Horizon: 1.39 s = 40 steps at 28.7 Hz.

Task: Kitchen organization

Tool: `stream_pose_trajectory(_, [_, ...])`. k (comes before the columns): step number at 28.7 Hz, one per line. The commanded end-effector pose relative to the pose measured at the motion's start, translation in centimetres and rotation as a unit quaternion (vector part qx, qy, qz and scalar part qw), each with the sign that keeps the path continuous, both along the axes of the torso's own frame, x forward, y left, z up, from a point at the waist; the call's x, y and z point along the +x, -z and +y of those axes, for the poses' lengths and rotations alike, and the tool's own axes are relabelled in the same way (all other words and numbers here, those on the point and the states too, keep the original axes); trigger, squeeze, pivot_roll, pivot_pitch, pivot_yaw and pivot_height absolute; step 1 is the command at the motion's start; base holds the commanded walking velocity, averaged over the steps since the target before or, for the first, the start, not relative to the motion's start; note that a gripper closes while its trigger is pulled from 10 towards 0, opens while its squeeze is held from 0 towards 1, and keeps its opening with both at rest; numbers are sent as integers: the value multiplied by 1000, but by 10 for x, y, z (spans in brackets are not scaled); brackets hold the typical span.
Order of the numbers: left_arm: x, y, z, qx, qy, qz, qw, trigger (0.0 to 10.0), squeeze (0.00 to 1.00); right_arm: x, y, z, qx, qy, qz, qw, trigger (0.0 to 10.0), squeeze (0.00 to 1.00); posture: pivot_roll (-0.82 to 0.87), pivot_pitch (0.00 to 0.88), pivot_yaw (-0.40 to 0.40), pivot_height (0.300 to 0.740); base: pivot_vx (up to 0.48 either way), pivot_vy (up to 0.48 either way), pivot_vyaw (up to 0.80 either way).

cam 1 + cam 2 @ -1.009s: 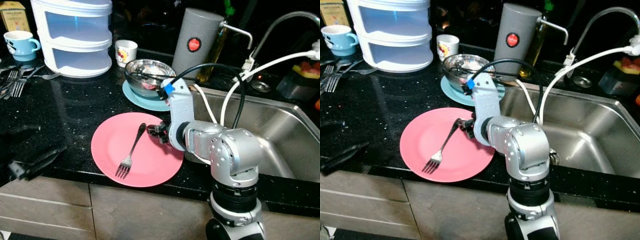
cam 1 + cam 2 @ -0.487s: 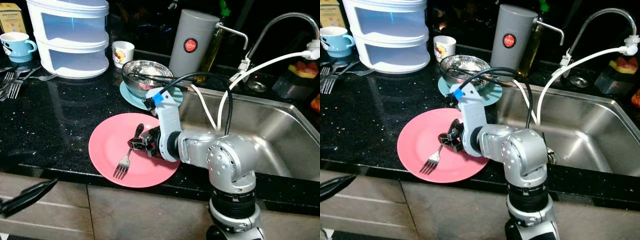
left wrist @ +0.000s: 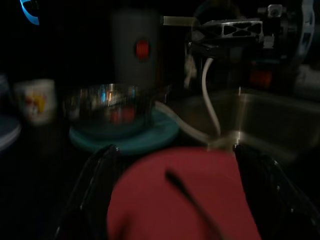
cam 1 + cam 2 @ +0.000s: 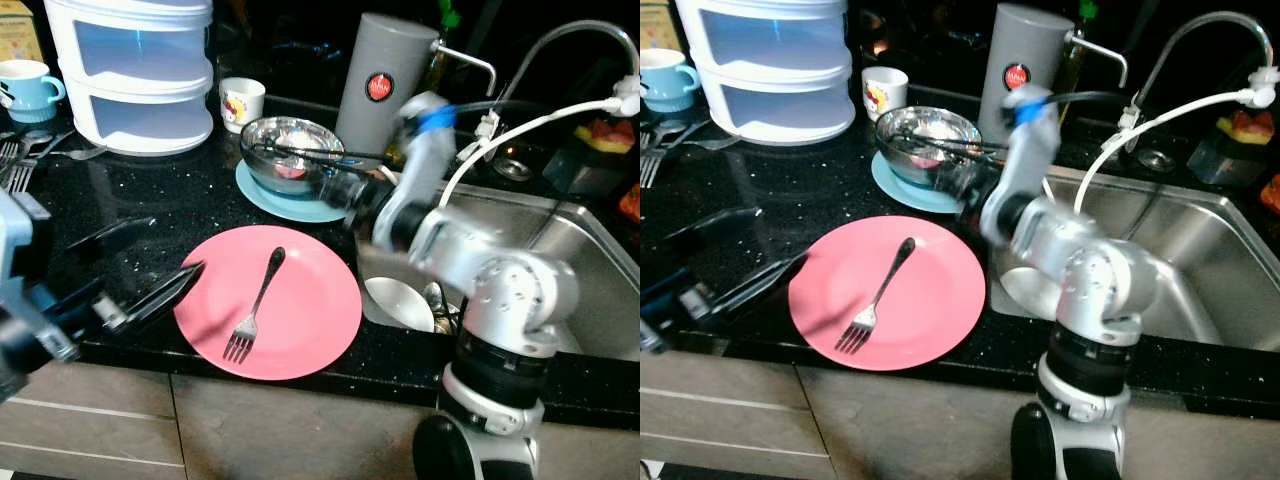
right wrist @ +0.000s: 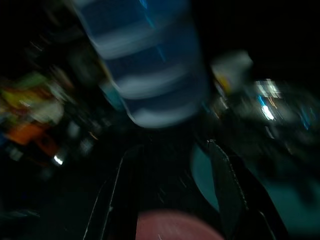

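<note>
At lower centre the fork (image 4: 256,306) lay loose on the pink plate (image 4: 310,320), the left gripper (image 4: 140,290) poised beside it with fingers apart, the right gripper (image 4: 345,192), also spread, by the steel bowl (image 4: 285,155); neither was closing on the fork's handle.

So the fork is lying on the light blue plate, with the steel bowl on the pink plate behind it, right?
Not quite: the plates are swapped. In the left eye view the fork lies on the pink plate, and the steel bowl sits on the light blue plate behind it.
</note>
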State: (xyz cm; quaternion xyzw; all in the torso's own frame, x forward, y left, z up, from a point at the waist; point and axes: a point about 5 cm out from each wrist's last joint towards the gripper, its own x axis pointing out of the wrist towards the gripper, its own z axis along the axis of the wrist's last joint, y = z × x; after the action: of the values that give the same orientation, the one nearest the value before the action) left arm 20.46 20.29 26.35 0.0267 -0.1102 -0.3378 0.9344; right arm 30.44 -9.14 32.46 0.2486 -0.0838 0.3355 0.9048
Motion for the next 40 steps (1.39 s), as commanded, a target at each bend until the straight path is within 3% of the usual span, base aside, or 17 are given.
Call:
stream_pose_trajectory(1, [8, -5, -10, -42, 4, -17, 999, 10000, 0, -5, 2, 21, 124, -69, 2, 990, 10000, 0, 143, 0, -125, 740, 0, 0, 0])
stream_pose_trajectory(5, [16, -3, -15, -37, -14, -14, 999, 10000, 0, -2, 2, 16, 127, -61, -9, 990, 10000, 0, 142, 0, -116, 740, 0, 0, 0])
stream_pose_trajectory(11, [25, -8, -18, -64, -34, -19, 997, 10000, 0, 8, 12, 9, 133, -31, 5, 991, 10000, 0, 156, 0, -107, 740, 0, 0, 0])
stream_pose_trajectory(22, [29, -6, -29, -71, -34, -19, 997, 10000, 0, 10, 17, 17, 119, -36, -2, 992, 10000, 0, 164, 0, -109, 740, -110, 0, 0])
stream_pose_trajectory(40, [34, -2, -36, -72, -38, -18, 997, 10000, 0, 9, 20, 22, 106, -36, -12, 994, 10000, 0, 159, 0, -101, 740, -213, 208, 0])
